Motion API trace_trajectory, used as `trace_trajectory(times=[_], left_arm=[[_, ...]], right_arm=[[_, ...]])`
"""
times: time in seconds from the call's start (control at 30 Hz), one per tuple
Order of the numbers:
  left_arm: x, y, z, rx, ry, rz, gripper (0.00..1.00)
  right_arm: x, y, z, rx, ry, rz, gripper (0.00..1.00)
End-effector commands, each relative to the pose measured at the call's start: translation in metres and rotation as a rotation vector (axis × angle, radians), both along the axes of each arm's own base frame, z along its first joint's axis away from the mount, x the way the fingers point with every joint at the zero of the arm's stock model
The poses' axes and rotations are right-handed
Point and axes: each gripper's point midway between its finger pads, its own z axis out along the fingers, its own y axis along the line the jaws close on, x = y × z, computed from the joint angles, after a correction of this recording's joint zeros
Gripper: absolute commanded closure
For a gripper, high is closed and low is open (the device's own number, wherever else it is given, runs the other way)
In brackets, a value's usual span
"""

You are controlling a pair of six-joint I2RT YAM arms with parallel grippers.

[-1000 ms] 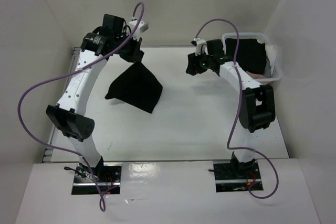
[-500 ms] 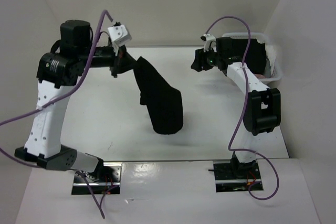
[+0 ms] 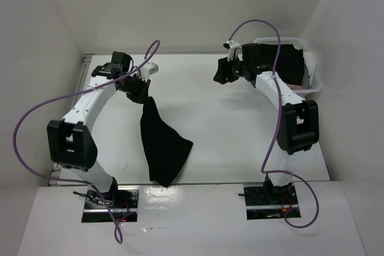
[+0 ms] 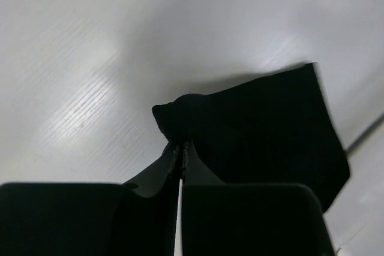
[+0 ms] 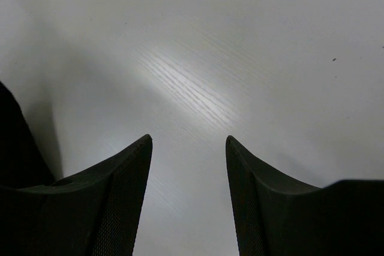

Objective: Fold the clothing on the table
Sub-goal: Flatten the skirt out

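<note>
The black clothing hangs from my left gripper and trails down toward the near edge of the white table. In the left wrist view the jaws of that gripper are shut on a bunched edge of the clothing, and the rest of the cloth spreads out to the right. My right gripper hovers over the far right part of the table. Its fingers stand open with only bare tabletop between them.
A white plastic basket stands at the far right, holding dark cloth with pink and white pieces. White walls close in the table on the left, back and right. A metal rail runs along the left edge.
My left arm swung up high with the clothing, then came down and toward the near side; the cloth now hangs lower and stretches toward the front. The right arm shifted only slightly.
</note>
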Motion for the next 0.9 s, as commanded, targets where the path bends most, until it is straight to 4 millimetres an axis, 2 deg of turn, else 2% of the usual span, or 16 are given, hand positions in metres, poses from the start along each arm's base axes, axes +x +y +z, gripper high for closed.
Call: trace_trajectory(times=[0.0,0.03,0.1,0.13,0.17,0.2,0.23,0.27,0.4,0.43,0.47,0.5,0.6,0.67,0.7,0.87], left_arm=[[0.027,0.034,-0.029,0.118,0.004,0.101,1.0],[0.033,0.043,-0.044,0.137,0.043,0.139,1.0],[0.044,0.055,-0.062,0.183,0.07,0.197,1.0],[0.051,0.063,-0.063,0.193,0.068,0.233,1.0],[0.056,0.066,-0.064,0.205,0.063,0.252,1.0],[0.06,0.075,-0.067,0.22,0.068,0.285,1.0],[0.065,0.084,-0.072,0.223,0.081,0.329,1.0],[0.07,0.089,-0.071,0.23,0.075,0.343,1.0],[0.079,0.107,-0.076,0.258,0.076,0.431,1.0],[0.081,0.114,-0.079,0.271,0.08,0.464,1.0],[0.084,0.119,-0.078,0.268,0.07,0.478,1.0],[0.084,0.121,-0.079,0.274,0.072,0.495,1.0],[0.092,0.14,-0.075,0.262,0.068,0.579,1.0],[0.096,0.147,-0.074,0.251,0.069,0.612,1.0],[0.099,0.154,-0.074,0.243,0.075,0.642,1.0],[0.104,0.176,-0.075,0.228,0.074,0.757,1.0]], right_arm=[[0.0,0.014,0.012,-0.016,-0.035,0.046,0.42],[-0.001,0.02,0.007,-0.017,-0.026,0.059,0.42],[-0.006,0.029,0.007,-0.037,-0.021,0.094,0.42],[-0.009,0.033,0.009,-0.038,-0.015,0.103,0.42],[-0.01,0.037,-0.003,-0.061,0.006,0.129,0.42],[-0.015,0.05,-0.002,-0.063,0.014,0.156,0.42],[-0.018,0.051,-0.009,-0.087,0.043,0.151,0.42],[-0.023,0.057,-0.021,-0.095,0.073,0.166,0.42],[-0.029,0.077,-0.038,-0.08,0.16,0.157,0.42],[-0.038,0.083,-0.047,-0.069,0.21,0.174,0.42],[-0.036,0.086,-0.046,-0.055,0.225,0.181,0.42],[-0.04,0.093,-0.061,-0.063,0.268,0.188,0.42],[-0.054,0.112,-0.085,-0.078,0.348,0.224,0.42],[-0.06,0.128,-0.089,-0.094,0.352,0.253,0.42],[-0.065,0.132,-0.101,-0.101,0.382,0.257,0.42],[-0.08,0.161,-0.106,-0.042,0.46,0.331,0.41]])
